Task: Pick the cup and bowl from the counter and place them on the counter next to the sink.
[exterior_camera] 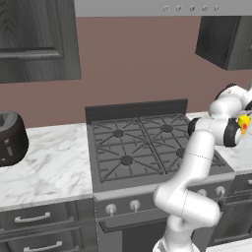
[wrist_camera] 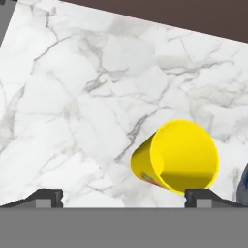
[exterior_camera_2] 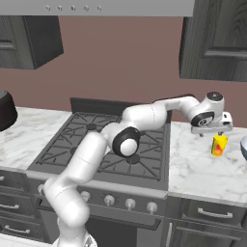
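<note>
Because the gripper [wrist_camera: 124, 196] hangs wide open and empty off-centre above the yellow cup [wrist_camera: 180, 156], near the marble counter's [wrist_camera: 72, 111] back edge, descending could tip it.

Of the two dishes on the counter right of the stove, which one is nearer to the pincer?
The yellow cup: it stands just below the open pincer, while the pale bowl sits farther right at the picture's edge.

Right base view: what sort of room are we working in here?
A home kitchen, by the look of it: a gas stove with knobs, a white marble counter over dark drawers, and dark wall cabinets above.
</note>
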You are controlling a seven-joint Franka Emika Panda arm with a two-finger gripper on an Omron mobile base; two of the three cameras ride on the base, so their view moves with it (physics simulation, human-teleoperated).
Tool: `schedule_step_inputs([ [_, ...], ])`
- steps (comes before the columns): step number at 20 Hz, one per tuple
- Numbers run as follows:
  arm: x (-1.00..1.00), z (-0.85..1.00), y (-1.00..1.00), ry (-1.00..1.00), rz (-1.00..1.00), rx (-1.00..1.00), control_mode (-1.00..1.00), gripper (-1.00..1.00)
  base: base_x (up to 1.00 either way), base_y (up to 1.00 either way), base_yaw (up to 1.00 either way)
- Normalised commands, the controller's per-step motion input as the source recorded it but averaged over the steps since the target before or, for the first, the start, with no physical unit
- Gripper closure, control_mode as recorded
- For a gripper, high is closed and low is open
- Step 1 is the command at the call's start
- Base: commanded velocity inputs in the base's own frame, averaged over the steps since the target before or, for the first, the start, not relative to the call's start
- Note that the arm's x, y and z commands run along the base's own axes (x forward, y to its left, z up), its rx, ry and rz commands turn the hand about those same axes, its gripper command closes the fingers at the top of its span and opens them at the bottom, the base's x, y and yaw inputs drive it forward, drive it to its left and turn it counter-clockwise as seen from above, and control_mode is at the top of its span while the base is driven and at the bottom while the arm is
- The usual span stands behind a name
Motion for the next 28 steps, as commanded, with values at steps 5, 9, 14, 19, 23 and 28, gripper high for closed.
schedule_step_inputs([
  [5,0.08,-0.16,0.0,0.0,0.0,0.0,-1.0,-1.0,0.0,0.0,0.0],
  [9,0.1,-0.12,0.0,0.0,0.0,0.0,-1.0,-1.0,0.0,0.0,0.0],
  [14,0.07,-0.02,0.0,0.02,0.0,0.0,-1.0,-1.0,0.0,0.0,0.0],
  [19,0.07,-0.01,-0.09,0.02,0.0,0.0,-1.0,-1.0,0.0,0.0,0.0],
  [23,0.04,-0.01,-0.2,0.04,0.0,0.0,-1.0,-1.0,0.0,0.0,0.0],
  [28,0.05,-0.01,-0.23,0.03,0.0,0.0,-1.0,-1.0,0.0,0.0,0.0],
])
